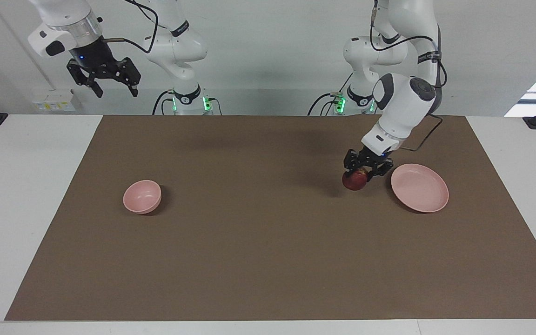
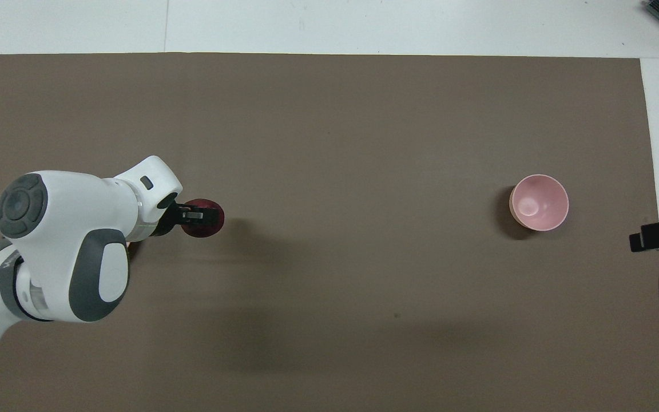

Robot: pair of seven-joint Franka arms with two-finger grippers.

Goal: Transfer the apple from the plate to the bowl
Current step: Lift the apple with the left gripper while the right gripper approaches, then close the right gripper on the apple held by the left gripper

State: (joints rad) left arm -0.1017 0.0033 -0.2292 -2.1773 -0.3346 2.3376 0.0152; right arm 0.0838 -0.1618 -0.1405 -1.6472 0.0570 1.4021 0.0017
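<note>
From across the table, the left gripper point(image 1: 364, 171) clamps the apple point(image 1: 354, 180) just beside the plate point(image 1: 419, 187), over the brown mat point(image 1: 268, 260). The right gripper point(image 1: 105, 74) waits high, jaws apart.

From above, the apple point(image 2: 202, 218) hangs well apart from the bowl point(image 2: 539, 202).

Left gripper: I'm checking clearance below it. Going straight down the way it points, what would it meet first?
The left gripper is shut on the apple; below them, probably only the brown mat, beside the plate.
</note>
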